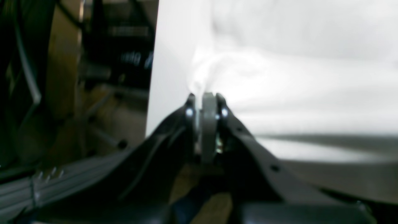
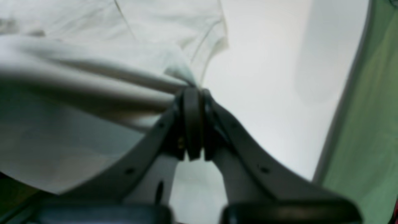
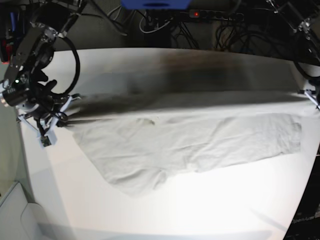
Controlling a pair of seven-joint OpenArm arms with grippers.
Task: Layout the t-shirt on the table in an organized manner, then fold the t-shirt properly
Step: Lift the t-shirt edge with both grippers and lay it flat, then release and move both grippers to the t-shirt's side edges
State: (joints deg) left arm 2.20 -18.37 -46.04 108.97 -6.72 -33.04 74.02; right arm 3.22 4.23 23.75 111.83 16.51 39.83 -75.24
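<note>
Base view: I'm stretching the t-shirt (image 3: 190, 142) flat, both grippers pinching cloth (laying-out step); next I'm lowering it evenly.

Dark, seemingly black left claw (image 1: 203, 96) with 2 bright screws.

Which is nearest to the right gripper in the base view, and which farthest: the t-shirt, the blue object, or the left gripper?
1. t-shirt, pinched by the right gripper at the view's left.
2. blue object, beyond the table, top centre.
3. left gripper, at the far right edge.
</note>
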